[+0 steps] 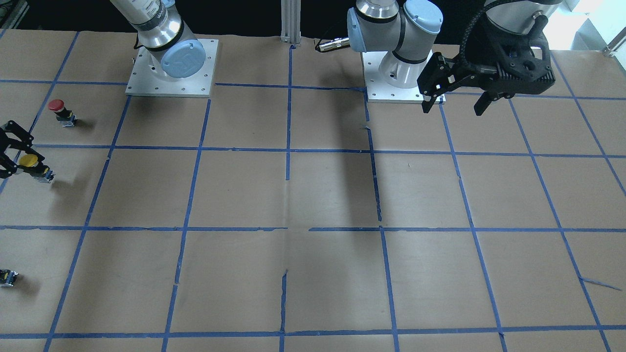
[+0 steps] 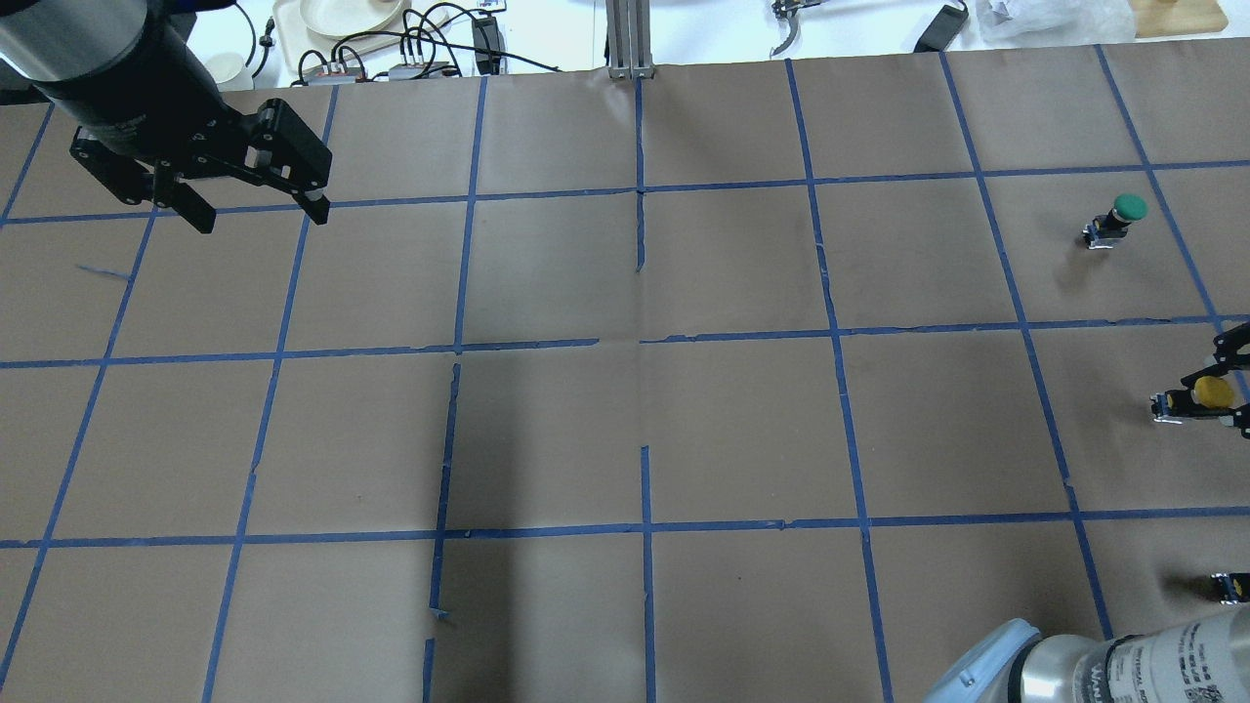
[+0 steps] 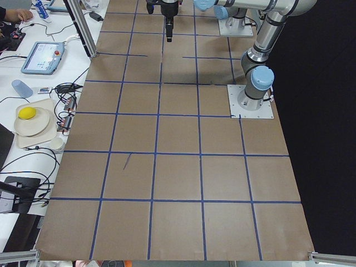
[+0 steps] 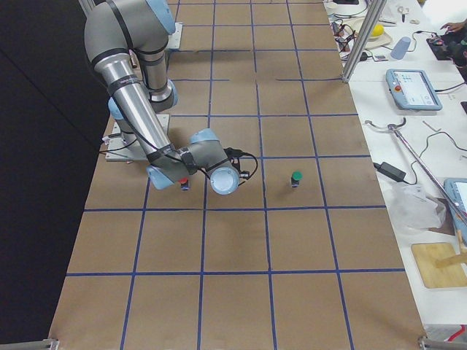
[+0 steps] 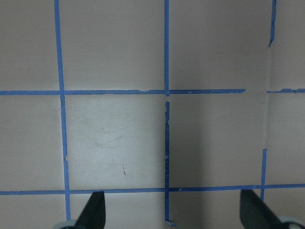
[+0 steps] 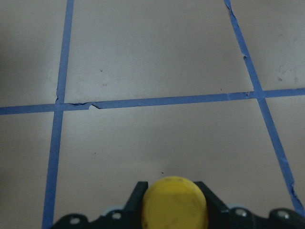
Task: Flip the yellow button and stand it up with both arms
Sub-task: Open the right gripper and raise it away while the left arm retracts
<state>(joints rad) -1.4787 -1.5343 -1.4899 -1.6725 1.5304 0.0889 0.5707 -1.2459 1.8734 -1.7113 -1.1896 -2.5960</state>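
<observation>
Two black fingers (image 6: 137, 196) of the right gripper (image 1: 19, 161) are closed against opposite sides of the yellow button (image 1: 29, 160), just under its round cap. The button sits in the right part of the desk (image 1: 332, 195), about midway between the robot-side edge and the operator-side edge. It is tilted: the cap lies toward the gripper, and the black-and-grey body points toward the middle of the desk. Whether the body touches the desk cannot be determined. In the exterior right view the button is hidden behind the wrist of the right arm (image 4: 139, 109).

The left gripper (image 1: 453, 108) hangs well above the left half of the desk with its fingers (image 5: 93, 211) spread wide and nothing between them. It is well apart from the yellow button.

Two other parts stand in the same right part of the desk:
- A red-capped button (image 1: 57, 108), upright, toward the robot-side edge.
- A green-capped button (image 2: 1123, 210), upright, toward the operator-side edge.
</observation>
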